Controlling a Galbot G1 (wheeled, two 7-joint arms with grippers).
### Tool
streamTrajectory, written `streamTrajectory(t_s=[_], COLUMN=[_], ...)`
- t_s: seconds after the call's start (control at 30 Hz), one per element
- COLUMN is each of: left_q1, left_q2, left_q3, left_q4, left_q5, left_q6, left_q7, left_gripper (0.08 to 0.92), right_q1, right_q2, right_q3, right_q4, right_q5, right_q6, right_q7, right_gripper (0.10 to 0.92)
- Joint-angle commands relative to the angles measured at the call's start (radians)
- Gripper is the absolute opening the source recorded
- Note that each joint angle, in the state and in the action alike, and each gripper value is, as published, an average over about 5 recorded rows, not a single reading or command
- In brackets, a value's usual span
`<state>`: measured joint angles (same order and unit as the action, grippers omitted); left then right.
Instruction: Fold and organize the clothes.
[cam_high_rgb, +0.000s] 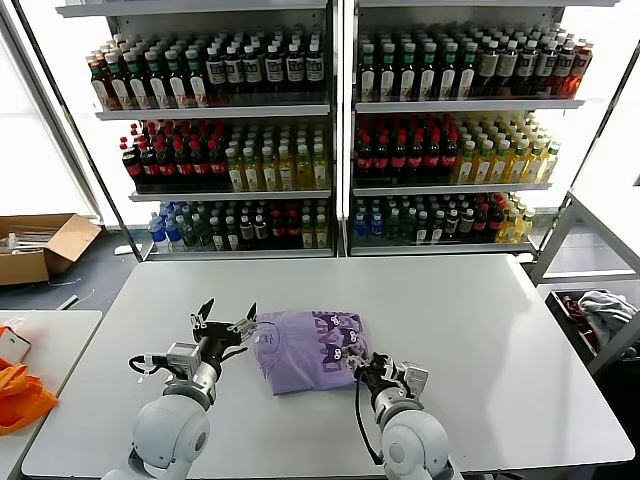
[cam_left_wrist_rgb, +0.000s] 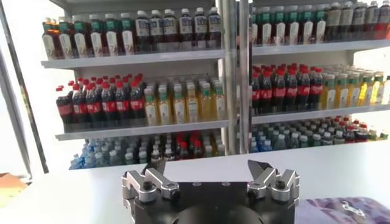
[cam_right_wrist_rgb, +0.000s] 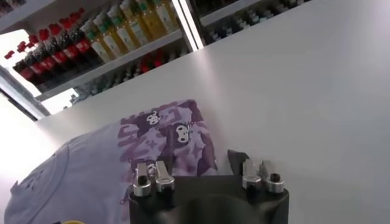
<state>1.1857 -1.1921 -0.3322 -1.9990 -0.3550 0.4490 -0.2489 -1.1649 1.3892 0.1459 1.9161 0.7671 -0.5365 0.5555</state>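
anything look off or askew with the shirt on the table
Slightly. The folded shirt lies askew, its edges angled to the table edge, with the dark print showing on the robot's right half. Nothing is spilled or damaged.

Both arms end in rounded pale-grey shells. The left gripper (cam_high_rgb: 226, 318) and right gripper (cam_high_rgb: 362, 365) are black with silver screws; black cables loop beside each wrist.

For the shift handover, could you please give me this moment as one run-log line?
T-shirt folded on table | left gripper open at its left edge | right gripper at its near-right corner
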Motion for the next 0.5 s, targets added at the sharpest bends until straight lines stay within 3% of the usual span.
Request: streamTrajectory(t_s=[0.03,0.5], left_q1=[0.041,0.060], left_q2=[0.006,0.006], left_q3=[-0.045,-0.055], left_q4=[-0.016,-0.025], left_q5=[0.016,0.012], left_q6=[0.005,0.009], left_q7=[-0.009,-0.012], left_gripper=[0.823,0.823], right_q1=[0.022,-0.015], right_q2=[0.005,-0.048], right_q3=[-0.019,0.008], right_q4=[-0.037,0.057], right_q5=[0.020,-0.089], right_q6=[-0.003,-0.023], right_q7=[0.012,-0.030], right_gripper=[0.568,0.163])
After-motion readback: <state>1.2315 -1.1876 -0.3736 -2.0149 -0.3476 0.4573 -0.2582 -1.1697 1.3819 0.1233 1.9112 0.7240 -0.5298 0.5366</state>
